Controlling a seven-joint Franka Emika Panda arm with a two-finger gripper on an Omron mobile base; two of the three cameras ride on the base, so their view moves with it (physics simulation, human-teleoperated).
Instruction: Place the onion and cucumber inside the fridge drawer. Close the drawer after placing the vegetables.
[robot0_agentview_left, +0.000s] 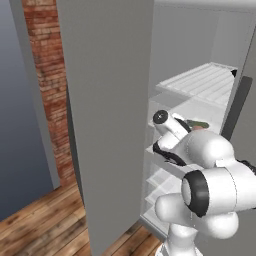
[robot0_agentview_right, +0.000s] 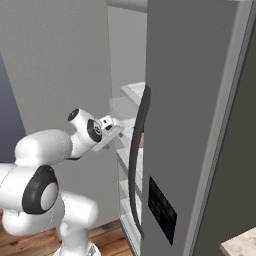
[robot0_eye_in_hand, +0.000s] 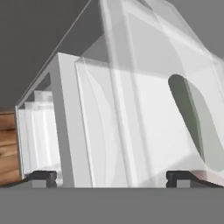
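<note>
Fridge: 1 grey fridge (robot0_agentview_left: 105, 100) stands with its doors swung wide over a wood-plank floor (robot0_agentview_left: 45, 220), a red brick wall (robot0_agentview_left: 47, 75) behind the left door.
Doors: 2 are open, 1 on each side; the right door (robot0_agentview_right: 200, 100) carries 1 long dark handle (robot0_agentview_right: 137, 150) and 1 dark panel (robot0_agentview_right: 162, 210).
Shelves: 1 white ribbed shelf shows inside in the left base view; more pale tiers lie lower down, too blurred to count.
Fridge drawer: 1 clear drawer (robot0_eye_in_hand: 144, 118) with pale edges, seen close up in the hand view, just ahead of the finger tips.
Cucumber: 1 dark green stick (robot0_agentview_left: 197, 123) lies inside the fridge just past the arm; in the hand view it appears as a dark green oval behind the clear drawer wall.
Onion: 1 reddish-brown spot (robot0_agentview_left: 199, 128) peeks out beside the cucumber, mostly hidden by the arm; whether the 2 touch cannot be told.
Gripper: 1 pincer (robot0_eye_in_hand: 113, 177), its 2 dark tips spread wide with nothing between them, facing the drawer's front.
Small black object: 1 sits at the far right edge of the upper shelf (robot0_agentview_left: 234, 73).
Writing: no lettering can be read on the dark door panel or elsewhere.
</note>
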